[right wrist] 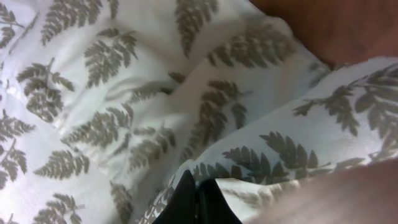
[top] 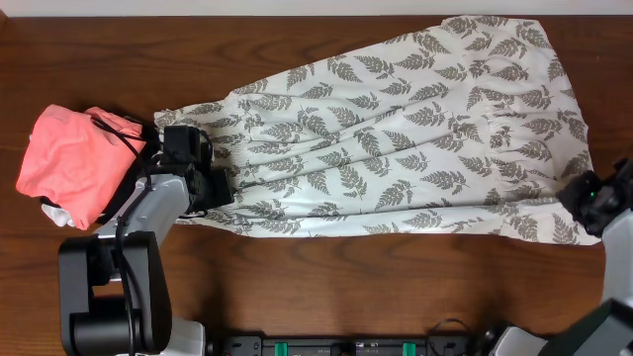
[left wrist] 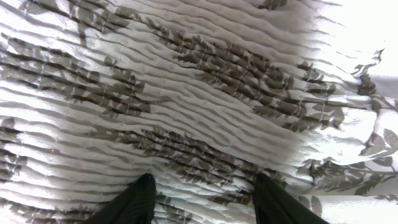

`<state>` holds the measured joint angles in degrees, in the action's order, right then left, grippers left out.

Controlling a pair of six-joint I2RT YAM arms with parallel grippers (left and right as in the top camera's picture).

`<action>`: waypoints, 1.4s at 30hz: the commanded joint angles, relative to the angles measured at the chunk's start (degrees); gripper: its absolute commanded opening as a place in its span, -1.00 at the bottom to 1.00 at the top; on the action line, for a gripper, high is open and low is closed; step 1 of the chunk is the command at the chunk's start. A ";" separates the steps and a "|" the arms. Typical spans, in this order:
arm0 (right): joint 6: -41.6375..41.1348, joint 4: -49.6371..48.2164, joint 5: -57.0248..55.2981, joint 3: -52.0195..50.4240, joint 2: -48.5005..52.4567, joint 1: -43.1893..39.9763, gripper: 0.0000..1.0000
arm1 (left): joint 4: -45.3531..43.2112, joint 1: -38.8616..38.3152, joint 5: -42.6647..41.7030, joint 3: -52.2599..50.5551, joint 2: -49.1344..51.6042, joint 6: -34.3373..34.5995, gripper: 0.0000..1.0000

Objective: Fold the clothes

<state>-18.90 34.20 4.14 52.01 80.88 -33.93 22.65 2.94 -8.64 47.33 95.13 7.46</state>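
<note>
Thin white fabric, this fern-print dress (top: 396, 138), flat on the table (top: 326, 282) from the left side to the far right corner: light, floppy, bunches easily, so grab hem corners. Left gripper (left wrist: 205, 186) sits spread over the smocked bodice (left wrist: 186, 93), ribbing only its wrist view shows. Right gripper (right wrist: 198, 196) looks clenched on the hem at the right edge.

Overhead top-down; wrists close (on clothes (left wrist: 186, 93))

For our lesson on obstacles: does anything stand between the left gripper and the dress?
Nothing visible does. The left gripper hangs open directly over the dress at its gathered end. The pink garment lies off to the side.
</note>
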 commanded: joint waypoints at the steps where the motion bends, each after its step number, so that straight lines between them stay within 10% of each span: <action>1: -0.85 -2.60 -0.68 3.10 2.99 1.53 -0.97 | 1.55 0.63 1.57 -2.10 2.16 0.11 0.05; 42: -3.78 -29.40 -3.02 15.30 31.98 10.34 -0.98 | 1.55 0.63 1.57 -2.10 2.16 0.11 0.05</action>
<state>-21.96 5.65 4.12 65.84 112.14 -23.75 22.63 2.94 -8.64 47.33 95.13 7.46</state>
